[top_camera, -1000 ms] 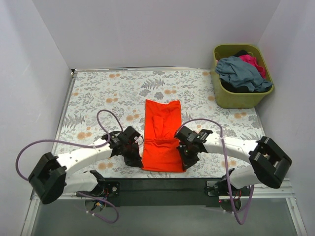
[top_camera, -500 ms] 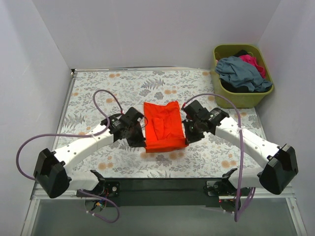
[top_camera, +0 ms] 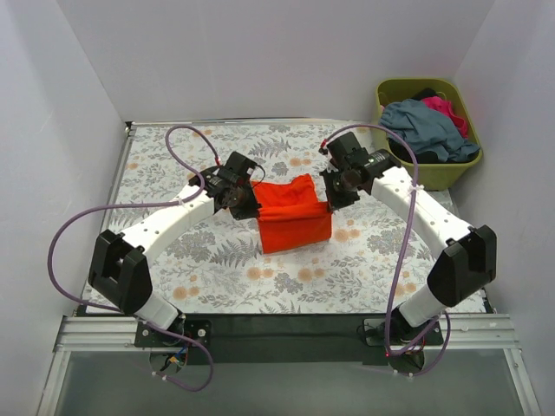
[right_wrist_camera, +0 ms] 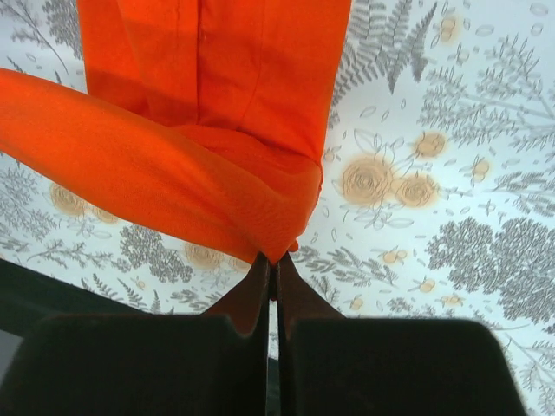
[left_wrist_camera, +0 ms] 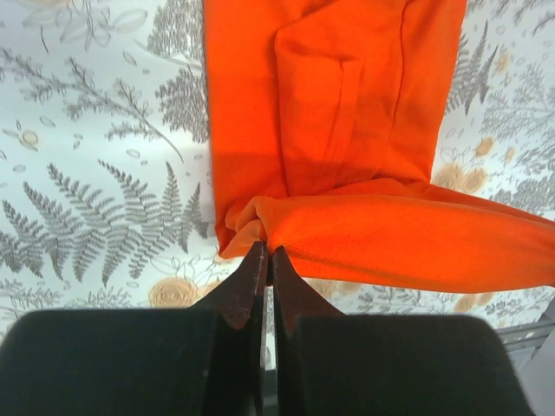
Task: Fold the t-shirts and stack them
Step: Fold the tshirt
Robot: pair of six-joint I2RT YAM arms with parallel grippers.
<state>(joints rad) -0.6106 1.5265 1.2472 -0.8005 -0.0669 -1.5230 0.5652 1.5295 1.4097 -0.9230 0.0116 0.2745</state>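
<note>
Floral table (top_camera: 364, 260) | left of basket (top_camera: 416, 178), your left fingers (left_wrist_camera: 247, 286) and right fingers (right_wrist_camera: 251, 295) pinch orange t-shirt (top_camera: 293, 227) mid-fold | basket t-shirts (top_camera: 425, 126) unfolded

Top external: high above near edge, looking down over whole floral table (top_camera: 173, 156). Wrist views: close, downward; all three share orange-red t-shirt (top_camera: 293, 221).

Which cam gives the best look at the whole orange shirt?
Top external: the orange t-shirt shows entire, doubled over, pinched between the left gripper and the right gripper. Each wrist view shows only the corner in its own shut fingers plus part of the layers beyond.
</note>
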